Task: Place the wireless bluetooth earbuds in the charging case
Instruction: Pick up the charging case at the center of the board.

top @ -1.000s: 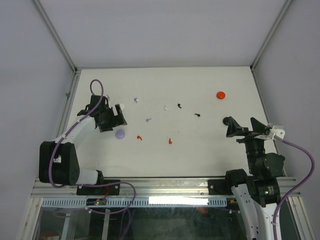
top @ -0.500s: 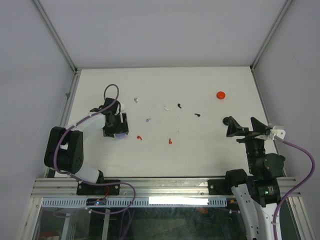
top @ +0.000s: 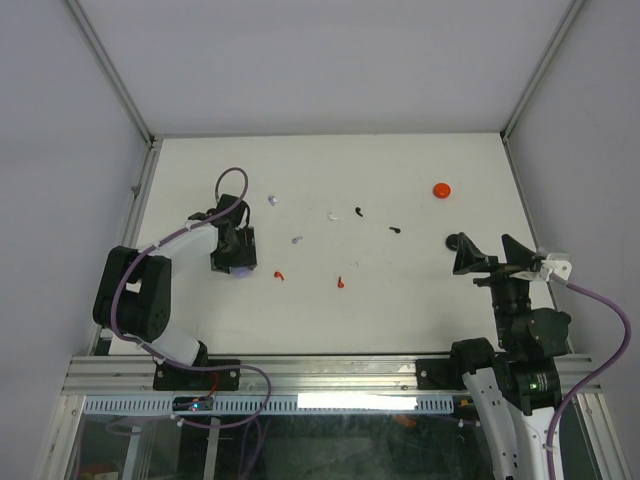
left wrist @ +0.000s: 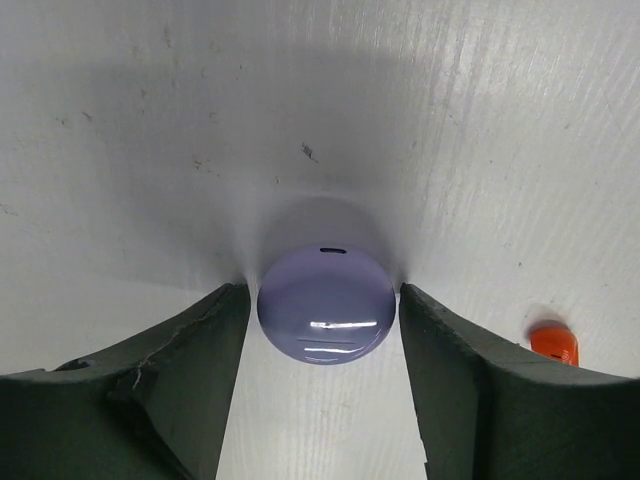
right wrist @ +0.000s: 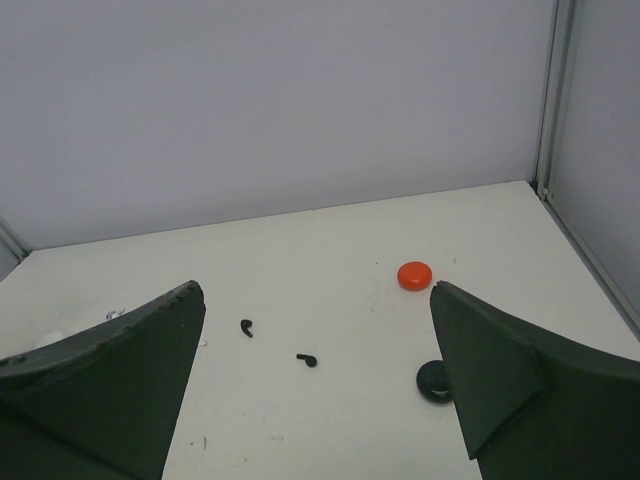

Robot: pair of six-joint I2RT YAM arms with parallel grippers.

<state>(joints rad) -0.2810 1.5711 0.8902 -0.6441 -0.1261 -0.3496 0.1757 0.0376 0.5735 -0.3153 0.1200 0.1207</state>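
No legible text, label, brand, number or sign on anything visible.

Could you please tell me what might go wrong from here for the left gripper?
The lilac case is round and glossy, so it may squirt out from between the fingers of the left gripper if they pinch off-centre. The red earbud lies close beside one finger and could be knocked away.

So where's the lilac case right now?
The lilac case sits left on the table, between the left pincer's fingers in the left wrist view, a red earbud right of it.
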